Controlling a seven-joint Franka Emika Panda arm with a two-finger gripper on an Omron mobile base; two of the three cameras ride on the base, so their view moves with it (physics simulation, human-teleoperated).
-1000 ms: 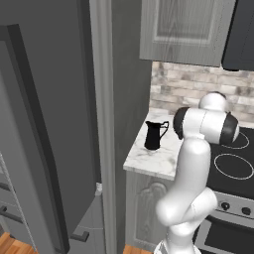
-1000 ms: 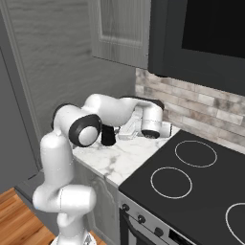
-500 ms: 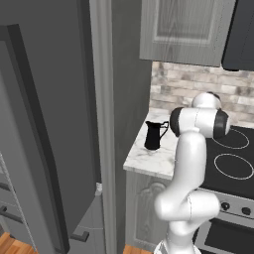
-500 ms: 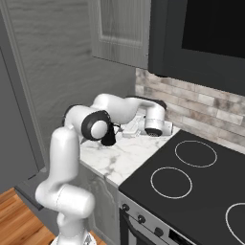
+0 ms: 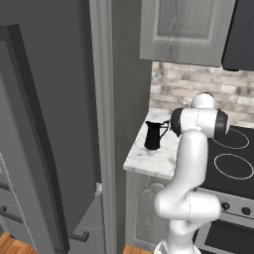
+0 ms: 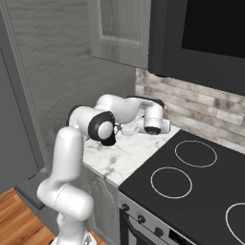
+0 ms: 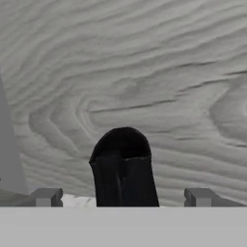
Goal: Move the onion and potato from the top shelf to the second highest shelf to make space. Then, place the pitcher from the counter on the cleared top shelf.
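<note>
- Grey fridge door (image 5: 44, 124) stands at the left of the left base view, swung open; the shelves behind it are hidden from here.
- Black pitcher (image 5: 153, 135) stands upright on the marbled worktop (image 5: 149, 159), near its left end, by the tall grey side panel.
- In the hand view the pitcher (image 7: 124, 169) rises dead ahead, centred between the two fingers (image 7: 47, 197), its long axis vertical.
- The fingers stand wide apart, one each side of the pitcher, not touching it and holding nothing.
- The gripper (image 6: 128, 128) lies level with the pitcher, just to its right; my guess is a straight push forward brings the fingers around the body.
</note>
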